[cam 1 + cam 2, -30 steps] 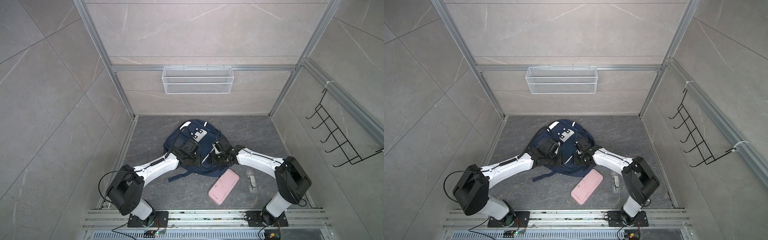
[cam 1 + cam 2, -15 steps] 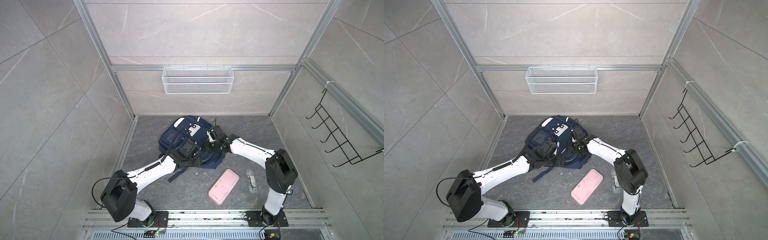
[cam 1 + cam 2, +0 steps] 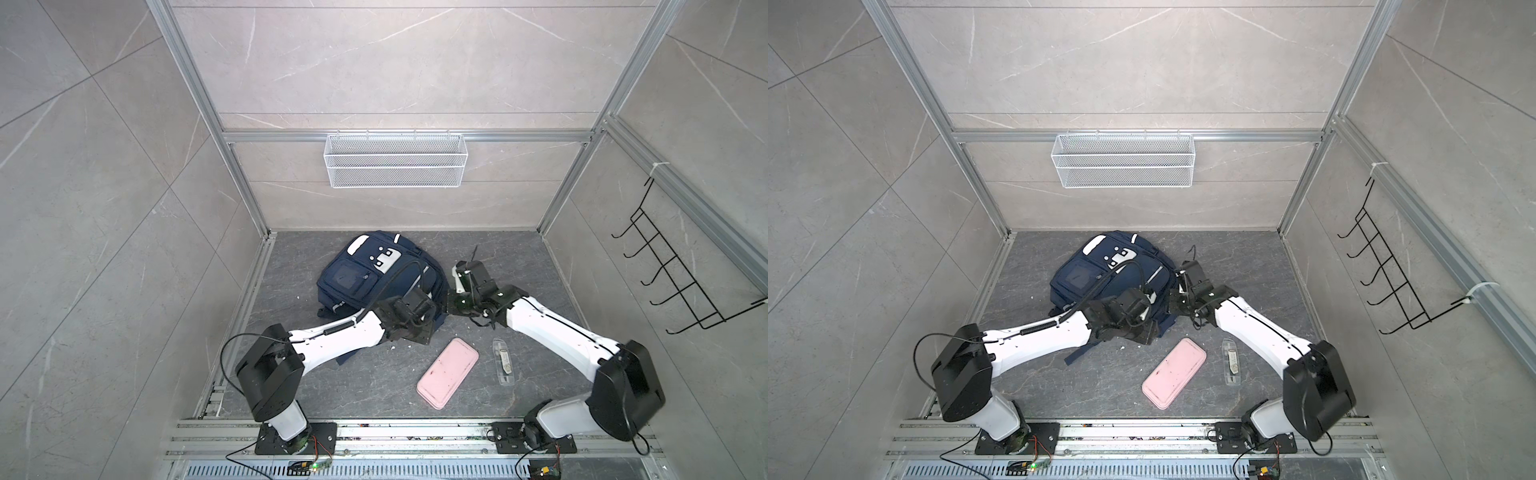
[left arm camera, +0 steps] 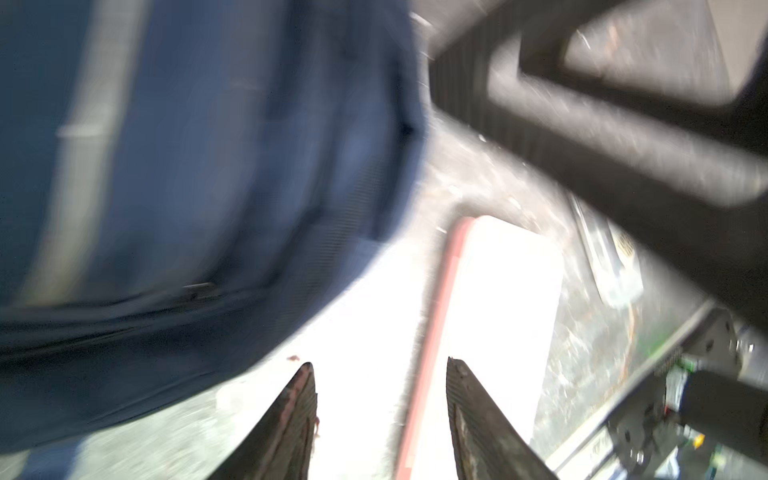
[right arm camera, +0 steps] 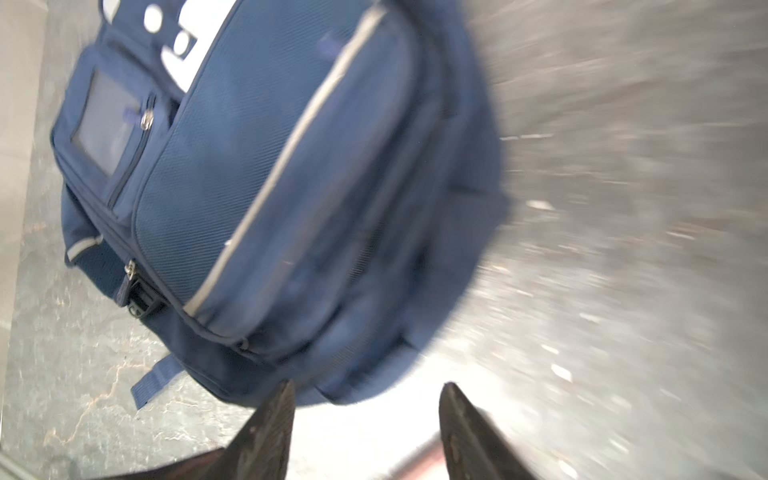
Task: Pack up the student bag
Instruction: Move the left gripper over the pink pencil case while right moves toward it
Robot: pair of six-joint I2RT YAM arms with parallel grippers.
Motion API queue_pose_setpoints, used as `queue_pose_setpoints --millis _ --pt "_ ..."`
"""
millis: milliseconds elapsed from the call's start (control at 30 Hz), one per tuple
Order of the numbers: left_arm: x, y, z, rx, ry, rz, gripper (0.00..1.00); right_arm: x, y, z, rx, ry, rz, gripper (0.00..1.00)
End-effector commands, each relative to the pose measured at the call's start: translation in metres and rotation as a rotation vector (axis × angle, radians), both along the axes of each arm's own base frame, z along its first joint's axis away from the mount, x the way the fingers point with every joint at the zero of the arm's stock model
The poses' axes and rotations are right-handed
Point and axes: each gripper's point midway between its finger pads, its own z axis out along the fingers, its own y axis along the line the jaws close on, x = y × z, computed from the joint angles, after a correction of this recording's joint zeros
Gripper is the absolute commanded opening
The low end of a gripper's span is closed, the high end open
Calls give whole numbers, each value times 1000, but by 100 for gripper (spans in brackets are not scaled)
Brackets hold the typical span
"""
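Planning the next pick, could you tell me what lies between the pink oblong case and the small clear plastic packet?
Nothing: both top views show only bare grey floor between the pink oblong case and the small clear plastic packet.

a robotics lab's test cell is posing as a tiled room: stone-look wall panels [image 3: 395, 62] are sitting inside a bare aluminium frame [image 3: 399, 136], with a white wire basket [image 3: 395, 166] and a black hook rack [image 3: 673, 282] hanging off it. the left arm [image 3: 332, 336] and right arm [image 3: 552, 332] are standing bolted to a slotted metal rail [image 3: 415, 434] at the edge of the grey floor [image 3: 498, 257], and loose wires are running to a small lit circuit board [image 3: 309, 469].
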Motion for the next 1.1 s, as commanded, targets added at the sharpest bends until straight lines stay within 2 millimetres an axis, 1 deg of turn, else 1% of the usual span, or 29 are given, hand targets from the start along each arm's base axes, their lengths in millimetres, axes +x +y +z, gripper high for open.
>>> queue_pose_setpoints --millis 0,67,167,233,300,467,533,633,700,800,933,1067 --pt "-21 -20 -9 38 -2 -130 53 -16 -35 7 -39 -6 -62 59" --pt "-31 -30 -18 56 6 -170 53 -21 -51 13 -38 -14 -98 59" --pt "-45 -45 -27 85 9 -232 54 -26 -69 17 -27 -19 -144 61" --pt "-50 -50 -34 99 17 -252 54 -29 -77 15 -16 -8 -165 61" --pt "-52 -51 -40 100 29 -255 54 -33 -79 14 11 3 -174 61" --pt "-54 -52 -51 104 46 -260 54 -53 -71 6 71 67 -137 61" --pt "-54 -52 -55 108 53 -262 54 -63 -71 -2 80 94 -132 61" --pt "-53 -52 -54 92 62 -255 54 -83 -75 -13 93 127 -141 61" --pt "-49 -50 -52 73 67 -238 54 -95 -72 -19 139 146 -144 61" --pt "-37 -40 -52 22 106 -185 54 -112 -63 -29 187 180 -142 61" --pt "-22 -25 -50 -79 172 -109 54 -130 -56 -42 147 206 -131 61" --pt "-17 -20 -48 -137 215 -92 54 -146 -43 -60 90 237 -100 61"
